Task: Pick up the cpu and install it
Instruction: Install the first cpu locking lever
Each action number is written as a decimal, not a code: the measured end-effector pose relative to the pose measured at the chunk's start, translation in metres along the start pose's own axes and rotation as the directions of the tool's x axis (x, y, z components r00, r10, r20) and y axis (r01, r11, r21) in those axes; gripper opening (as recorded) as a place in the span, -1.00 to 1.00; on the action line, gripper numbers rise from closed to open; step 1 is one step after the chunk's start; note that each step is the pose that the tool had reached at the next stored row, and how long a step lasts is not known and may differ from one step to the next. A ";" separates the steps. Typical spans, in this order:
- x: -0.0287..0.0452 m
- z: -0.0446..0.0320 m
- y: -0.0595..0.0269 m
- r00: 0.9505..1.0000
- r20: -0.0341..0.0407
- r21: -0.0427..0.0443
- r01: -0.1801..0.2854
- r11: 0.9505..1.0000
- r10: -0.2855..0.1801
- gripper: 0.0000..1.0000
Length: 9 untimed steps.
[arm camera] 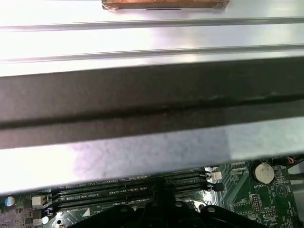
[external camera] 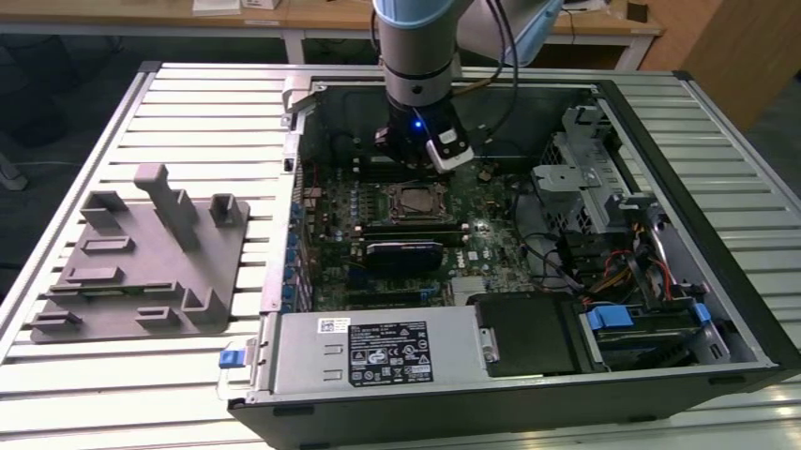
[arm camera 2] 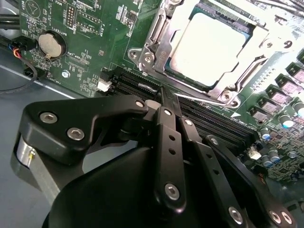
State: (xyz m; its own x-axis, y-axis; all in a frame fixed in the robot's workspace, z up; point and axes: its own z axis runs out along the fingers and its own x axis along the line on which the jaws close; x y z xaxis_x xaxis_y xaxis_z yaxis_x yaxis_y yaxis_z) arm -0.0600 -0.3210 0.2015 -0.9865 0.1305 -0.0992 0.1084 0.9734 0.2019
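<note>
Slatted metal bench (external camera: 150, 375) carries an opened computer case (external camera: 701, 281) lying on its side toward the exterior view's right edge, with a grey fixture tray (external camera: 138, 272) near the bench's edge at the exterior view's left. I see wooden desks beyond the bench's far edge. Inside the case the green motherboard (external camera: 489, 253) faces up. The cpu (arm camera 2: 209, 47) sits in the socket frame (arm camera 2: 156, 45) of the motherboard, silvery top showing, the metal frame around it; in the exterior view it appears as the small square (external camera: 415, 199) in the middle of the board. My arm (external camera: 419, 56) reaches down into the case from the far side, and the gripper (arm camera 2: 167, 97) hangs over the memory slots (arm camera 2: 209, 118) just beside the socket, apart from the cpu. In the second wrist view the fingertips (arm camera 2: 164, 95) meet in a narrow point with nothing between them, so I log the pincer as together and empty. A coin cell battery (arm camera 2: 51, 43) sits on the board to one side of the slots; it also shows in the first wrist view (arm camera: 262, 173), with the case wall (arm camera: 152, 99) running across beyond the slots.
</note>
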 end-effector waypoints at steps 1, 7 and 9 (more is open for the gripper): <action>0.0002 0.0002 0.0002 1.000 0.000 0.000 0.000 1.000 0.000 -0.79; 0.0030 0.0013 0.0005 1.000 0.000 0.000 0.000 1.000 0.000 -0.79; 0.0032 0.0018 0.0005 1.000 0.000 0.000 -0.001 1.000 0.001 -0.79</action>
State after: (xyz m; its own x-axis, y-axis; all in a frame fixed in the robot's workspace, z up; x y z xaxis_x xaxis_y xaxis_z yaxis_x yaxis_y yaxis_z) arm -0.0629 -0.3197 0.1995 -0.9863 0.1316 -0.0990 0.1096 0.9733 0.2017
